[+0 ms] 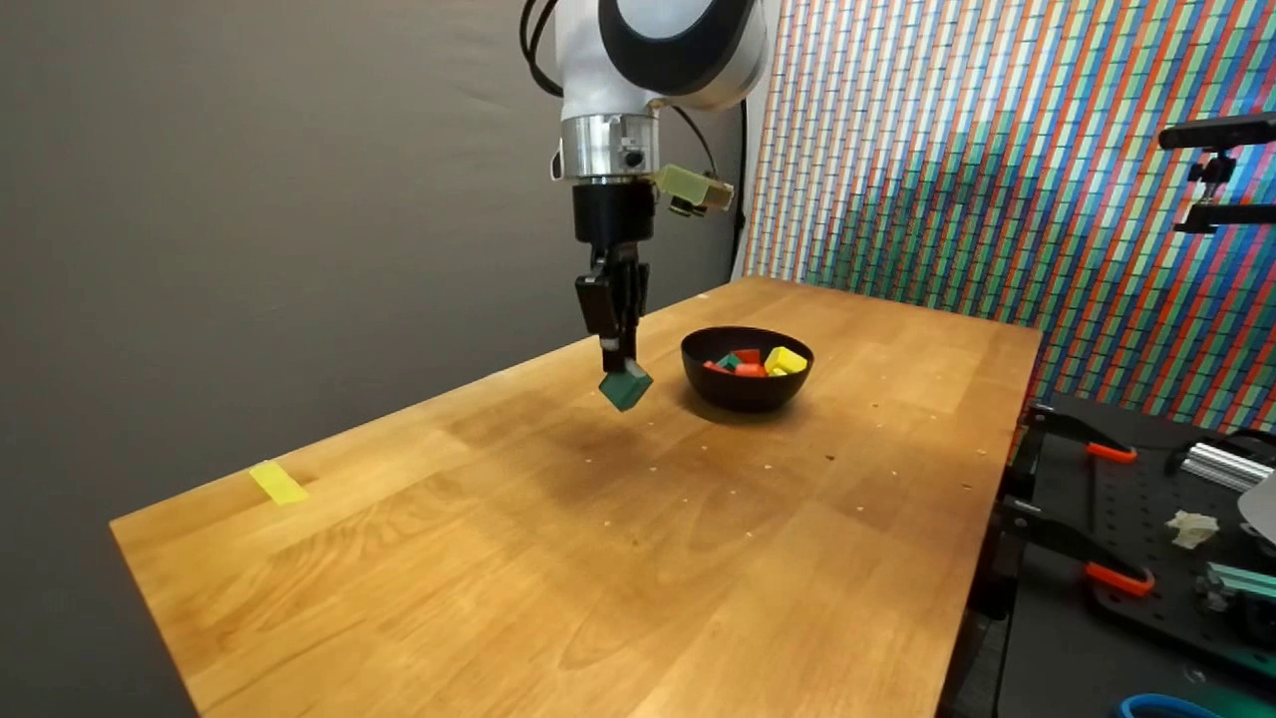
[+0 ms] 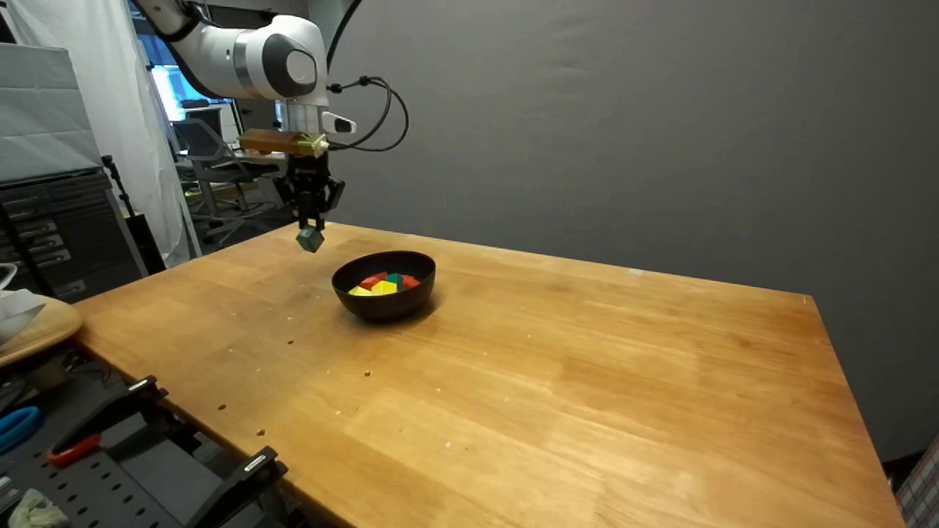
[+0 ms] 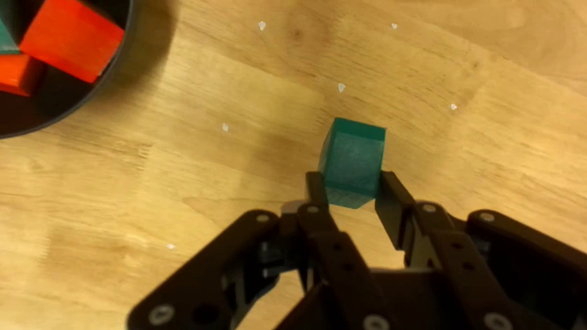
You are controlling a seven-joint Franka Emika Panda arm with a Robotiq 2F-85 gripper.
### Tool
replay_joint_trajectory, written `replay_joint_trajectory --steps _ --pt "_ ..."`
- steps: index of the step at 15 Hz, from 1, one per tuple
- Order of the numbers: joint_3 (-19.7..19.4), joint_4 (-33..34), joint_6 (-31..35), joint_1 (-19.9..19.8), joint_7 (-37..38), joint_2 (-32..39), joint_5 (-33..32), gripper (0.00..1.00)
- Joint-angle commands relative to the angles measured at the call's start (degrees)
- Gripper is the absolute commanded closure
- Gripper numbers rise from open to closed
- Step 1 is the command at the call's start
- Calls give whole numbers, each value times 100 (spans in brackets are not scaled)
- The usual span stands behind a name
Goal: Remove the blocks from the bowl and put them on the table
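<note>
The claw (image 3: 352, 185) is clamped on a green block (image 3: 355, 158) — squeezed from two opposite sides — and holds it up clear of the surface (image 1: 698, 578), close to the centre of the frame in an exterior view. The block hangs tilted, a corner turned downward. Above it the white arm (image 2: 216, 66) slopes down from the upper left of the frame in an exterior view.

Near the held block, and apart from it, the black bowl (image 1: 743, 397) stands upright on the surface, a little right of centre in an exterior view; the wrist view catches only part of it, in the upper left corner. More blocks lie heaped in it: a yellow block (image 1: 786, 360) at the right of the pile, a red block (image 3: 71, 39) close to the rim, and a second green block (image 2: 395, 279) among them. I can't count them all from here.

Pale specks (image 3: 341, 87) dot the surface. In an exterior view a yellow tape strip (image 1: 278, 482) lies flat at the left of the frame, black clamps (image 1: 1057, 531) with orange tips sit at the right, and a striped sheet (image 1: 997, 150) hangs in the upper right.
</note>
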Motion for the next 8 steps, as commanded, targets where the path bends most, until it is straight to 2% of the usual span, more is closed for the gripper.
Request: replay_joint_trajectory --steps 1,2,3,4,8 --pt "-106 999 -749 87 16 672 -261 78" --pt "-123 1126 -936 81 20 728 -295 42" --pt "-128 1245 -1192 52 -29 749 -307 41" --pt "-155 1284 -1343 39 -20 692 -331 36" --pt "-189 1130 -1916 -61 -126 195 -367 5"
